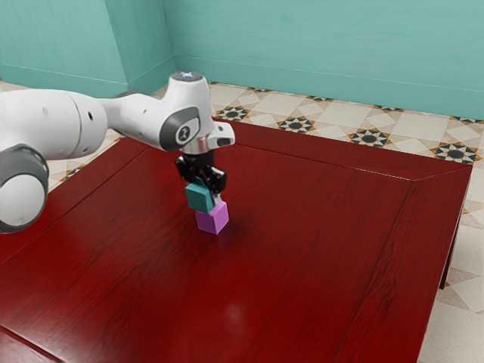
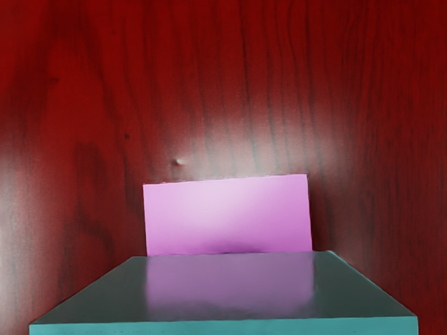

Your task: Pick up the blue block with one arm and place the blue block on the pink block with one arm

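While the gripper (image 1: pixel 202 187) pinches the blue block (image 1: pixel 200 199) | it hangs just over the pink block (image 1: pixel 215 219), contact unclear | pink block on red table (image 1: pixel 340 242)

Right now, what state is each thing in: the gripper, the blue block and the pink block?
gripper: shut on the blue block, above the pink block.
blue block: held level, low over the pink block, offset toward the exterior view's left; contact cannot be told.
pink block: resting flat on the table, not gripped.
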